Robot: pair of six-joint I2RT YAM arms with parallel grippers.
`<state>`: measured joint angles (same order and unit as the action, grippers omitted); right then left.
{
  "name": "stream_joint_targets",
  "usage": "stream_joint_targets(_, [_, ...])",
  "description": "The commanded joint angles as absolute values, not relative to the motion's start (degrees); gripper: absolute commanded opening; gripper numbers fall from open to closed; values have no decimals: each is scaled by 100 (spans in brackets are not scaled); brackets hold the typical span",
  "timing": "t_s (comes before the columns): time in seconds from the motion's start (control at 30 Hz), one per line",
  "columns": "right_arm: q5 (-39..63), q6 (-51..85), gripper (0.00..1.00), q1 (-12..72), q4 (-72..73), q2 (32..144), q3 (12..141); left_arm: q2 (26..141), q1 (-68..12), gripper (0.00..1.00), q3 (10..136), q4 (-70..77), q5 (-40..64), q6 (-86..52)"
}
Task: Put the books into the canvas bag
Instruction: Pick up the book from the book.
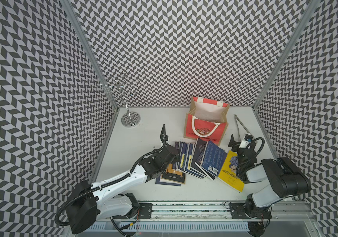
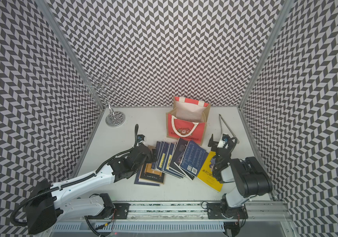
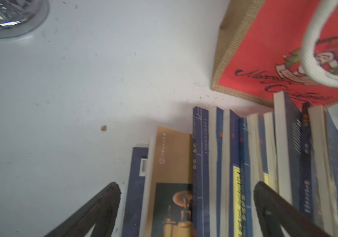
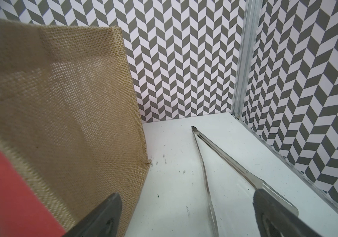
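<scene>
While navy, tan and yellow paperback books [image 1: 211,158] lie beside the red-and-jute canvas bag [image 1: 221,131], left end effector [image 3: 186,186] and right end effector [image 4: 186,195] gape open.

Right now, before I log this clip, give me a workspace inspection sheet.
Surface: white tabletop, lightly speckled.
Job's things: red-fronted jute tote upright, open, no book seen inside; fanned navy paperbacks, tan-and-black book, bright yellow book lying before it.
Clutter: steel tongs right of the tote; chrome wire stand, far left corner.
Grippers: left gripper open over the books' left end; right gripper open beside the tote; neither holds anything.
Cables: black corrugated cable looped at each wrist, nothing snagged.
Surroundings: black-and-white chevron walls.
</scene>
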<state>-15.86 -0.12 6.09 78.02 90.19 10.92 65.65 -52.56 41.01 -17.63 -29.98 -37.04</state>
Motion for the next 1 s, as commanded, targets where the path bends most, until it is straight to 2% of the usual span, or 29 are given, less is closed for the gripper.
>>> stream_joint_targets(0.0, [-1647, -114, 99, 627, 8195, 8904, 1021, 6444, -5504, 99, 3980, -1739, -2917, -3902])
stream_joint_targets(0.13, [-2310, -42, 99, 778, 7703, 8297, 1021, 6362, -5642, 99, 3845, -1607, -2877, -3888])
stream_joint_targets(0.2, [-2373, 139, 99, 815, 6456, 7836, 1437, 6292, -5652, 99, 3778, -1450, -2798, -3855])
stream_joint_targets(0.27, [-2649, 773, 100, 826, 4480, 7437, 2072, 6243, -5651, 99, 3760, -1342, -2760, -3810])
stream_joint_targets(0.33, [-2944, 1309, 96, 873, 3157, 7298, 2484, 6256, -5643, 99, 3813, -1335, -2741, -3780])
stream_joint_targets(0.43, [-4193, 2143, 96, 1238, 1116, 7247, 3099, 6301, -5639, 99, 3896, -1368, -2695, -3781])
stream_joint_targets(0.57, [-3756, 3135, 94, 1406, -851, 7100, 3672, 6337, -5556, 99, 3861, -1197, -2496, -3745])
stream_joint_targets(0.67, [-3233, 3460, 94, 1685, -1565, 7031, 3821, 6271, -5439, 99, 3844, -980, -2254, -3656])
stream_joint_targets(0.97, [-1762, 3503, 94, 2453, -2076, 6931, 3559, 5855, -5396, 99, 3608, -67, -1547, -3191])
